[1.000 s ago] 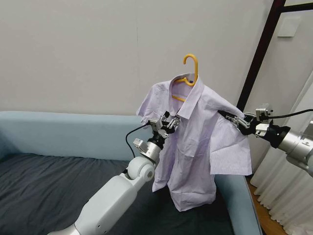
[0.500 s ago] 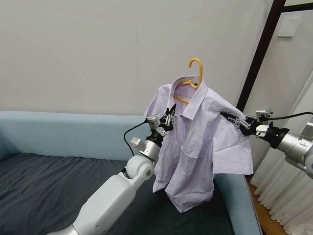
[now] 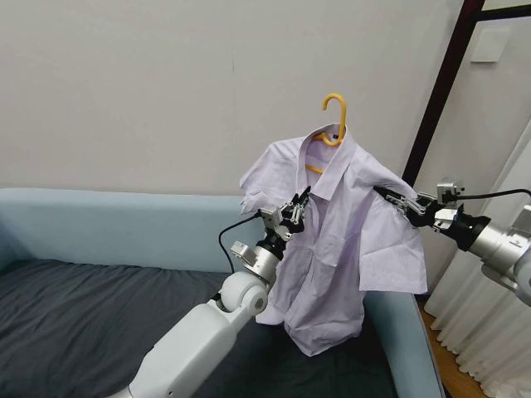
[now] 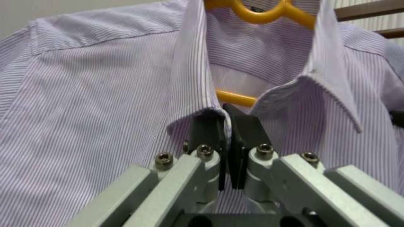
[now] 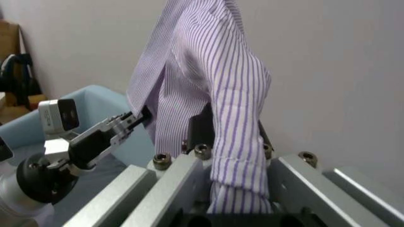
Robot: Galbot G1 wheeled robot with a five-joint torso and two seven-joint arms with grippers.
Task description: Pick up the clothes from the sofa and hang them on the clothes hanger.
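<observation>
A lilac striped shirt (image 3: 332,249) hangs on a yellow hanger (image 3: 334,108), held up in the air above the sofa's right end. My left gripper (image 3: 295,211) is shut on the shirt's front edge just under the collar; in the left wrist view its fingers (image 4: 208,135) pinch the cloth (image 4: 113,94) below the hanger bar (image 4: 237,98). My right gripper (image 3: 392,199) is shut on the shirt's right shoulder; in the right wrist view the striped fabric (image 5: 208,71) drapes over the right gripper (image 5: 230,125), and the left gripper (image 5: 123,125) shows farther off.
A blue sofa (image 3: 99,224) with a dark seat cushion (image 3: 83,323) lies below. A black rack post (image 3: 440,91) slants up at the right, next to a pale curtain (image 3: 498,332). A plain white wall stands behind.
The shirt and hanger have shifted right and slightly up. My left gripper moved right with the shirt front. The right gripper has barely moved.
</observation>
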